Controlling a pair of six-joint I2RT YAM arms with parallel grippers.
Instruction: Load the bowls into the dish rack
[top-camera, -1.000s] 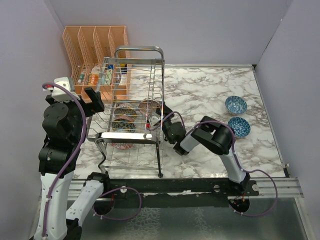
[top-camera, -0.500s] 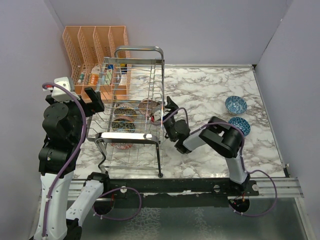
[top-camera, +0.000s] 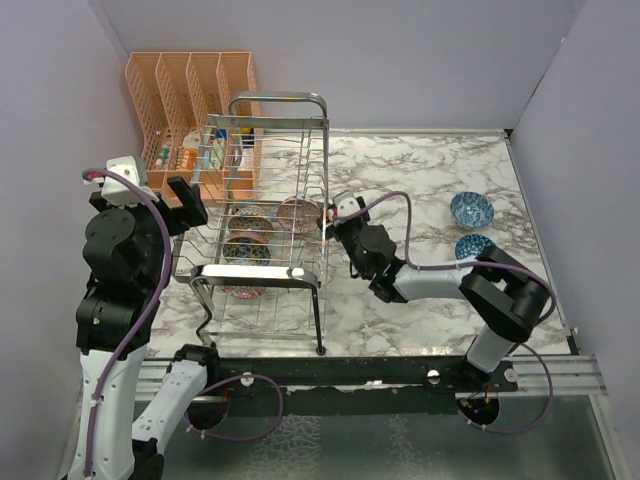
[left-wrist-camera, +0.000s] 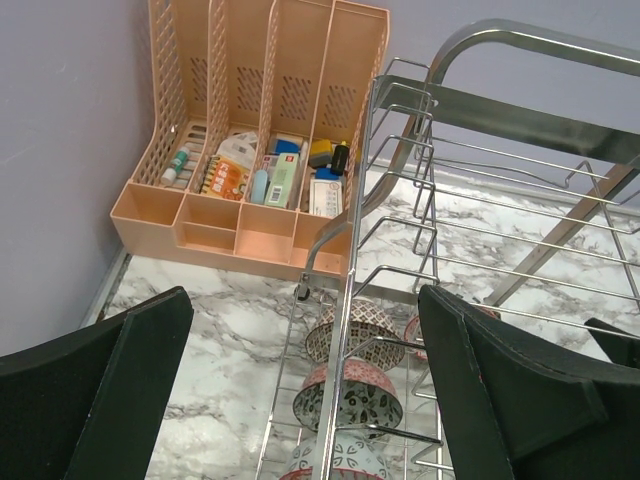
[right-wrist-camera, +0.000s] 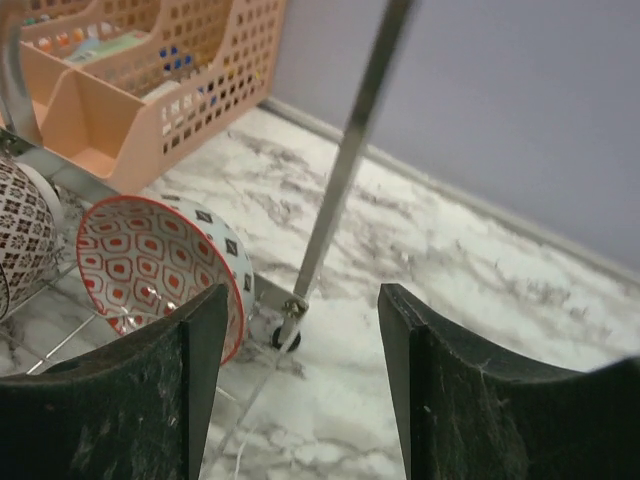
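Observation:
The chrome dish rack (top-camera: 268, 150) stands at the left of the marble table. Three bowls stand on edge in a row in it: a grey-beige one (top-camera: 252, 217), a black-and-white one (top-camera: 247, 249) and a red-rimmed one (top-camera: 243, 287). A pink-red bowl (top-camera: 297, 213) leans at the rack's right side. Two blue bowls (top-camera: 471, 209) (top-camera: 467, 243) lie on the table at the right. My right gripper (top-camera: 330, 220) is open and empty just right of the pink-red bowl (right-wrist-camera: 150, 270). My left gripper (top-camera: 185, 203) is open and empty, above the rack's left side and its bowls (left-wrist-camera: 352, 400).
An orange slotted organizer (top-camera: 185, 100) with small items stands behind the rack, against the back wall. A chrome upright bar (right-wrist-camera: 345, 165) of the rack rises just ahead of my right gripper (right-wrist-camera: 305, 300). My right forearm partly covers the nearer blue bowl.
My right gripper has drawn back a little from the rack's right side and its elbow has swung out to the right. The pink-red bowl stays in the rack. The left arm barely moved.

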